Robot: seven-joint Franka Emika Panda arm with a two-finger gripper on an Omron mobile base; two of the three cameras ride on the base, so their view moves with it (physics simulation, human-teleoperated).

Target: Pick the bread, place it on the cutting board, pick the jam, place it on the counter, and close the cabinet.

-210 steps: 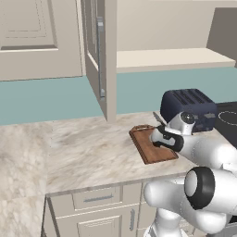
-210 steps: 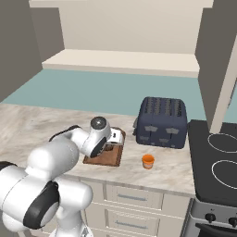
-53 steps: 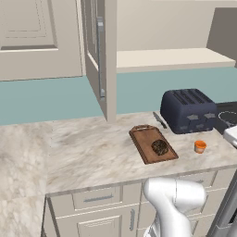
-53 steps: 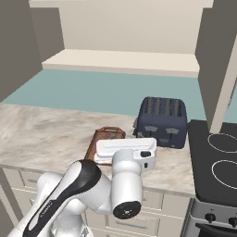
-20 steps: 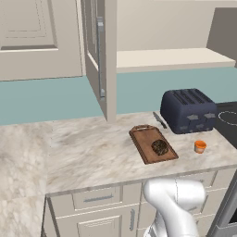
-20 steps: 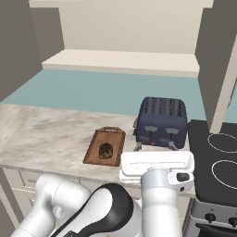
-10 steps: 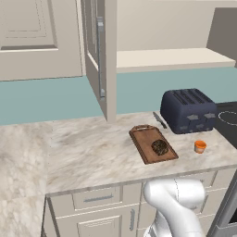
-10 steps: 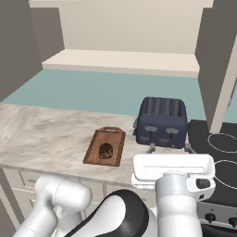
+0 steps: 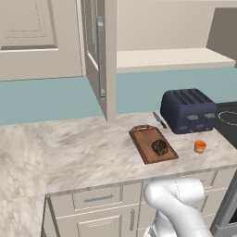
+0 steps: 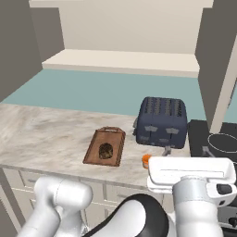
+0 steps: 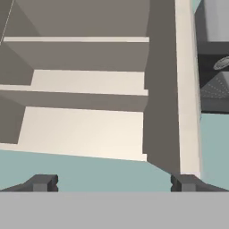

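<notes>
bread (image 9: 160,147) sits on the cutting board (image 9: 144,141), jam (image 9: 200,146) near the counter's (image 9: 83,152) front edge. your gripper (image 11: 114,182) is spread, empty. the cabinet (image 9: 102,55) door is stiff and should swing lightly; push its outer edge.

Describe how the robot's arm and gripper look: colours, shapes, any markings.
The arm is glossy white, built of rounded, bulbous segments with a dark joint. Its hand is a flat white block with rounded corners. The gripper has two small dark grey, blocky finger tips. No cables or markings show.
</notes>
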